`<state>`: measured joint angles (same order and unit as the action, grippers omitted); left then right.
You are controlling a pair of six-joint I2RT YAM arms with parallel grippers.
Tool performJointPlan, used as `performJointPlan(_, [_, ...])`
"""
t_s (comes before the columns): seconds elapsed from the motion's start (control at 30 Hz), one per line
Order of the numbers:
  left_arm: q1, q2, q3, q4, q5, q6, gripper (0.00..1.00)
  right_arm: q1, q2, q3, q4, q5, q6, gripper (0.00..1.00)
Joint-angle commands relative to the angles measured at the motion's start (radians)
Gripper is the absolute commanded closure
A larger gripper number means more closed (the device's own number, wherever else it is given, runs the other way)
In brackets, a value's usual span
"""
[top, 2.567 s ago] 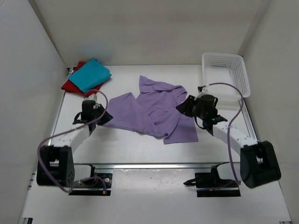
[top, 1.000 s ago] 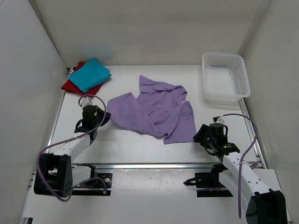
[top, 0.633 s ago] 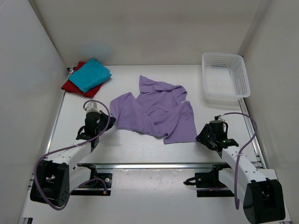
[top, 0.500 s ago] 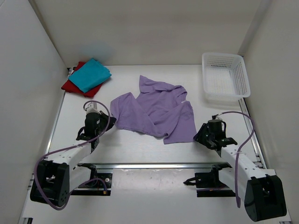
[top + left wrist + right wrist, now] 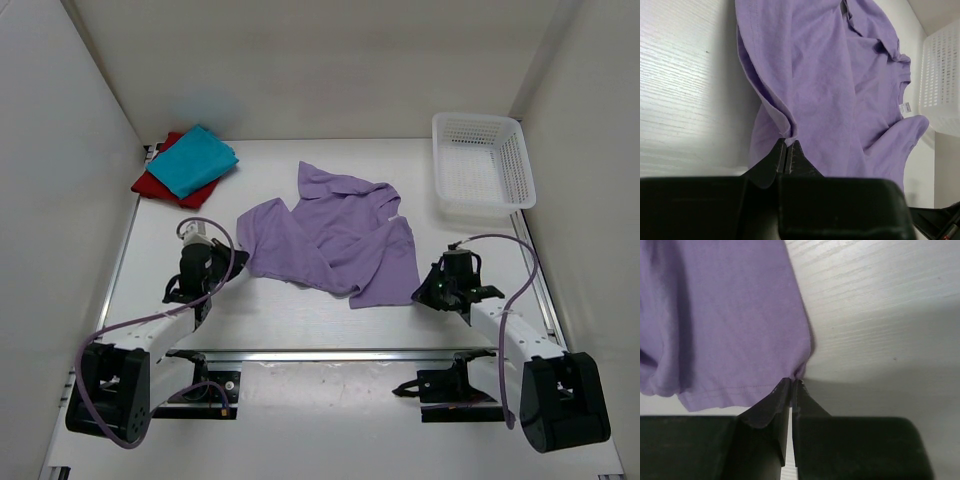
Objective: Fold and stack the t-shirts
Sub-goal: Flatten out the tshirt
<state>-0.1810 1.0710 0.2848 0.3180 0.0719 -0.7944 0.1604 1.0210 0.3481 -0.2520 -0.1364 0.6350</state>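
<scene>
A purple t-shirt (image 5: 335, 235) lies crumpled in the middle of the white table. My left gripper (image 5: 235, 262) is shut on its left hem corner; in the left wrist view the gripper (image 5: 786, 144) pinches a fold of the purple t-shirt (image 5: 840, 85). My right gripper (image 5: 422, 290) is shut on the shirt's near right corner; in the right wrist view the gripper (image 5: 792, 382) pinches the purple t-shirt (image 5: 725, 315) at its hem. A folded teal t-shirt (image 5: 192, 160) lies on a folded red t-shirt (image 5: 150, 184) at the back left.
A white plastic basket (image 5: 482, 165) stands at the back right, also seen in the left wrist view (image 5: 944, 70). White walls enclose the table on the left, back and right. A metal rail (image 5: 320, 352) runs along the near edge.
My right arm swung from the shirt's right side down to its near right corner and shut on it. My left gripper stayed nearly in place with the hem.
</scene>
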Motion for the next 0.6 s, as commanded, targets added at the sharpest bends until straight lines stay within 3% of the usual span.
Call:
performJointPlan(0.0, [-0.006,0.001,0.072,-0.002,0.034,0.021,1.0,0.024,-0.047,0.096,-0.059,0.03,-0.04,1.0])
performJointPlan(0.13, [-0.023,0.032,0.282,-0.132,0.13,0.081,1.0,0.065,-0.139,0.4,-0.159,0.133,-0.142,1.0])
performJointPlan(0.23, [-0.012,0.017,0.527,-0.23,0.222,0.09,1.0,0.079,-0.145,0.674,-0.223,0.201,-0.224,1.0])
performJointPlan(0.37, [0.132,-0.025,0.782,-0.318,0.34,0.061,1.0,0.18,-0.092,1.07,-0.289,0.309,-0.316,1.0])
performJointPlan(0.47, [0.27,-0.019,1.07,-0.473,0.364,0.078,1.0,0.332,0.007,1.392,-0.351,0.455,-0.409,1.0])
performJointPlan(0.57, [0.363,-0.002,1.206,-0.52,0.422,0.049,1.0,0.533,0.158,1.696,-0.377,0.61,-0.526,1.0])
